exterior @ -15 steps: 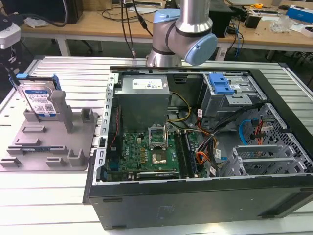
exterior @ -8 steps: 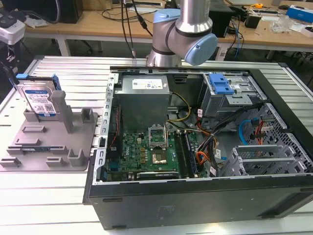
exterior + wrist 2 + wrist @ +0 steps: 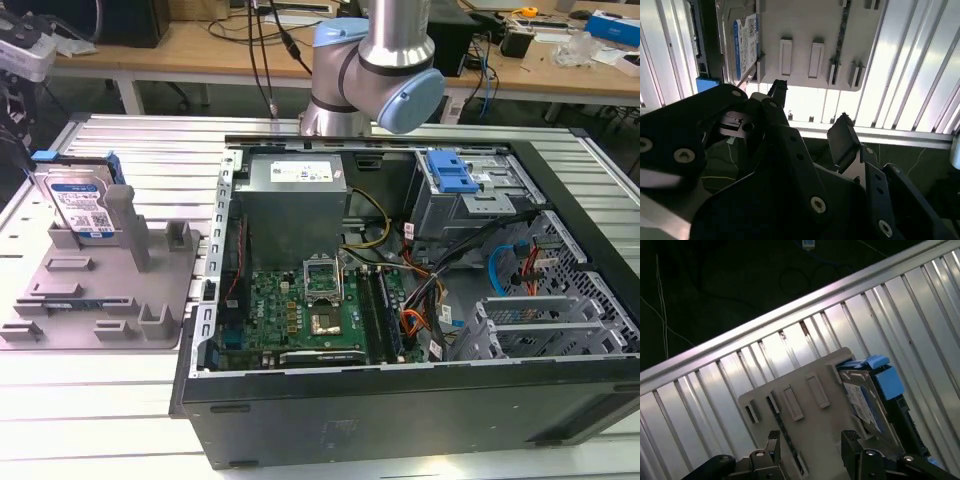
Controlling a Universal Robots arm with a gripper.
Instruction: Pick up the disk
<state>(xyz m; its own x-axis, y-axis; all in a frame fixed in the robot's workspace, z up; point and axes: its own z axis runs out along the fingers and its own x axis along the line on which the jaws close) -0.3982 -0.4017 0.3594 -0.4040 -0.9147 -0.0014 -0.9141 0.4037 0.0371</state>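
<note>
The gripper (image 3: 811,439) is wide open and holds nothing; in both wrist views its two fingertips stand well apart with bare tray (image 3: 825,425) showing between them in the first. The disk (image 3: 865,405) is beyond the fingertips and off to one side of their gap, not between them and not touched. It stands on edge at a corner of the tray, label face inward. A blue rail (image 3: 885,380) runs along its free end. In the exterior view a grey post (image 3: 125,225) stands just beside it.

It is probably stiff and dense for its size, so it should not flex, but it would hurt if knocked or dropped. The metal faces look smooth and likely slippery. The better hold is likely across the two flat faces near the free end, above the post and clear of the rail.
</note>
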